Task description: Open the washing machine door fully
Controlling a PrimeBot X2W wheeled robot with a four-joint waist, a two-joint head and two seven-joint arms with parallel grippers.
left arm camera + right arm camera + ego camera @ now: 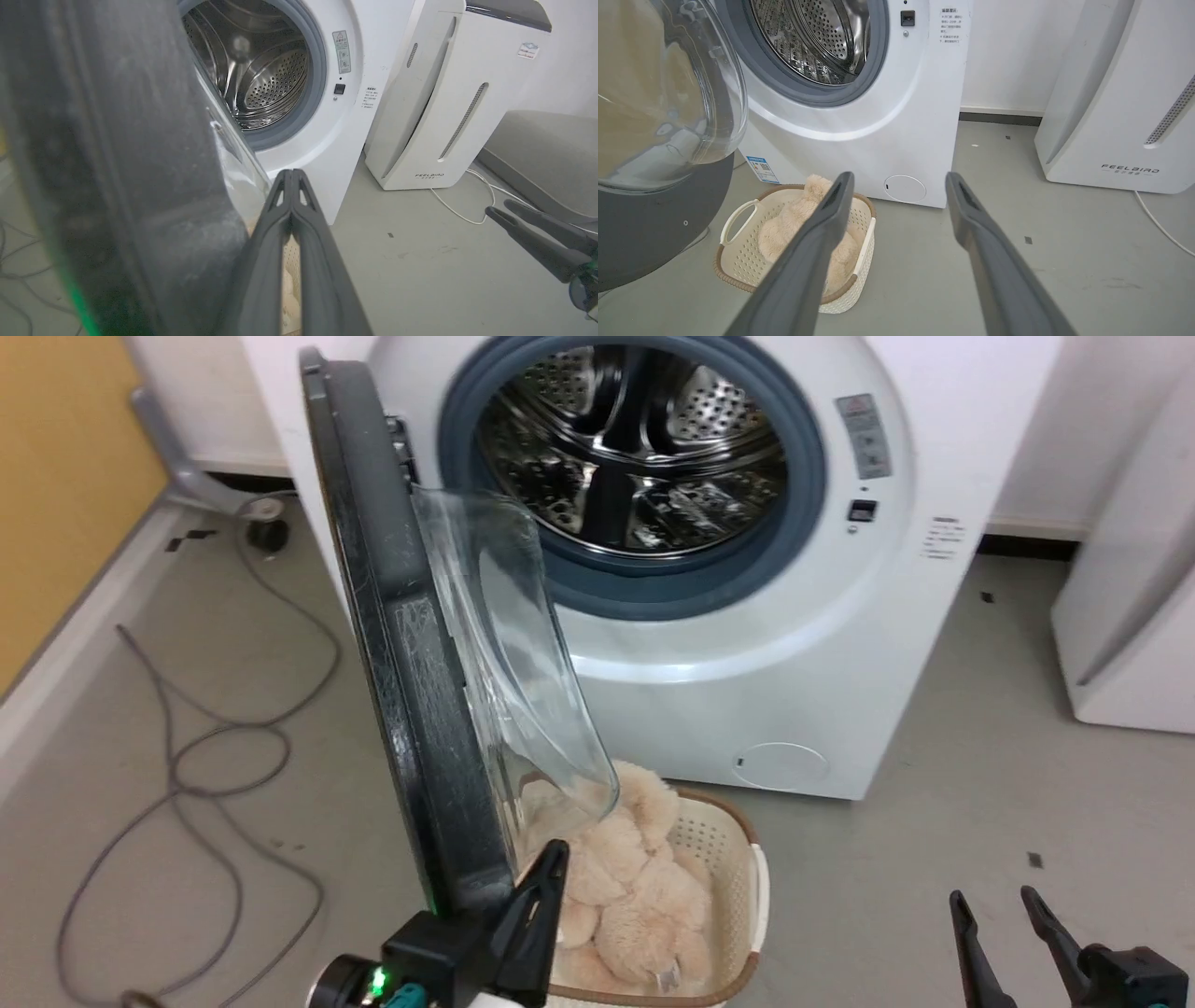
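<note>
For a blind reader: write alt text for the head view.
A washing machine stands with its round black door swung out, drum exposed. The shut left gripper is by the door's lower edge, over a basket of plush.

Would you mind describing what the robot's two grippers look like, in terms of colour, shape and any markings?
Both the left gripper and the right gripper carry two long, dark grey fingers that taper to narrow tips, rising from a blocky black base. The left one's fingers have triangular cut-outs near the tips, and its base shows a small green light.
</note>
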